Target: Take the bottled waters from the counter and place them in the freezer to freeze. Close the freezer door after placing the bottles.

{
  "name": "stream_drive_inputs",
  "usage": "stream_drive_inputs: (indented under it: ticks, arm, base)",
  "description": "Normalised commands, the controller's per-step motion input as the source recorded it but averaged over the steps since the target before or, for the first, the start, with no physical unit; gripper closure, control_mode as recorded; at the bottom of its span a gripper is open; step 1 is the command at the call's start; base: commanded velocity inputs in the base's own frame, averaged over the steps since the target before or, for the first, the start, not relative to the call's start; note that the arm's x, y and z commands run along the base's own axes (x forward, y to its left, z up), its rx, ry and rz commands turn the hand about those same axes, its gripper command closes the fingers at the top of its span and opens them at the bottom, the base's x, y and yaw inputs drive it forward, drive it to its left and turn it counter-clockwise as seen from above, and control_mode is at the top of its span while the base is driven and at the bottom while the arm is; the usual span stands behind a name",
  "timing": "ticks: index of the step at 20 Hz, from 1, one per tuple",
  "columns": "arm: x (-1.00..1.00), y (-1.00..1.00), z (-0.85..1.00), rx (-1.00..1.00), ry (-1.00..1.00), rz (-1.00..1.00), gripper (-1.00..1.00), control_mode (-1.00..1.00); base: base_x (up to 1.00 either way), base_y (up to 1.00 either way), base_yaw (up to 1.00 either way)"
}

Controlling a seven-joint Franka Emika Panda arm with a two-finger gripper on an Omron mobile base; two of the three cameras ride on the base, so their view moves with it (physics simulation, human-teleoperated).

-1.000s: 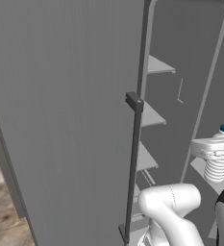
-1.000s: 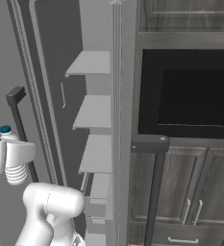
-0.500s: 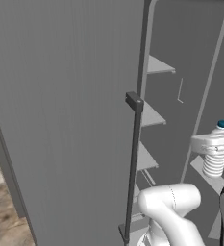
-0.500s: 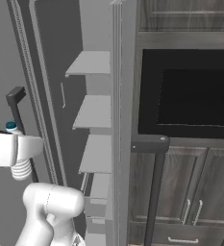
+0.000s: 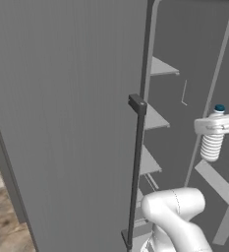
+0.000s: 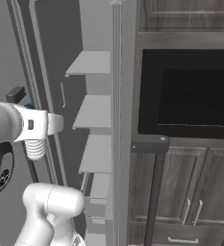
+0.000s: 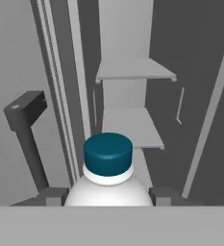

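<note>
My gripper (image 5: 217, 125) is shut on a bottled water (image 5: 211, 142), a white ribbed bottle held upright just below its teal cap (image 5: 219, 108). It hangs in front of the open freezer (image 5: 157, 118), level with the middle grey shelves. In the right base view the gripper (image 6: 36, 126) holds the bottle (image 6: 34, 148) left of the shelves (image 6: 95, 111). The hand view looks over the cap (image 7: 108, 153) toward the shelves (image 7: 134, 70), with a fingertip (image 7: 162, 195) on each side. The freezer door (image 5: 62, 123) stands wide open at the left, its bar handle (image 5: 136, 167) facing me. The counter is out of view.
A black built-in microwave (image 6: 190, 93) sits to the right of the freezer, above grey cabinet doors (image 6: 207, 192). A second dark bar handle (image 6: 154, 187) stands on the panel beside it. The freezer door's handle bracket (image 7: 26, 113) is close on the bottle's left.
The gripper has carried the bottle a little up and in toward the freezer shelves. The door and base have not moved.
</note>
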Motion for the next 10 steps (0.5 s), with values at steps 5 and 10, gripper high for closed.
stream_drive_inputs:
  ticks: [5, 10]
  arm:
    - [0.6, -0.06, 0.08, 0.02, 0.01, 0.01, 1.0, -1.0]
    - [0.36, -0.05, 0.05, -0.05, 0.0, 0.0, 1.0, -1.0]
  base:
    - [0.0, 0.0, 0.0]
    - [0.0, 0.0, 0.0]
